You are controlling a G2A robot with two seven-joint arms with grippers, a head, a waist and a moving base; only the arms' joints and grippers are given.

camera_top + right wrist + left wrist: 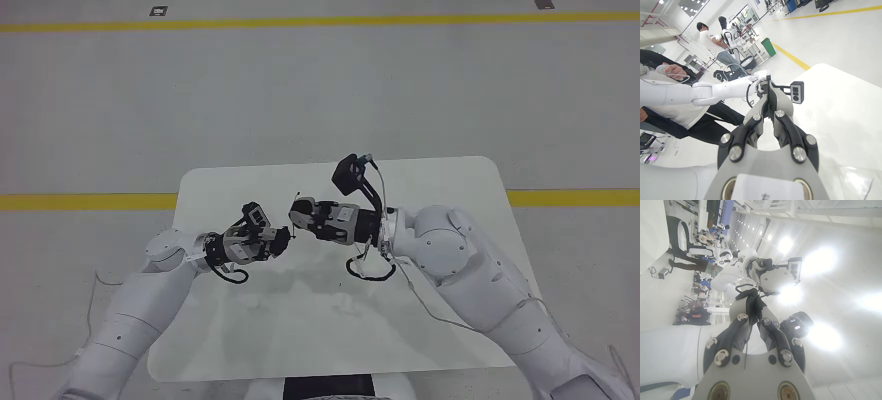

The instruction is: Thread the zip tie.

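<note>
A thin black zip tie [748,340] is held above the middle of the white table [440,180], between my two grippers. My left gripper [753,308] is shut on its strap, and the loose tail runs back toward the wrist. My right gripper [768,92] is shut on the tie too, and the tie's small square head [768,77] sticks out past the fingertips. In the top view the left gripper [280,240] and right gripper [298,213] meet tip to tip, almost touching. Where the tie passes between them can be seen in the small gap.
A clear plastic bag [863,181] with another thin black tie in it lies flat on the table near my right arm. The table's far rounded edge [821,65] lies beyond the grippers, with open floor behind it.
</note>
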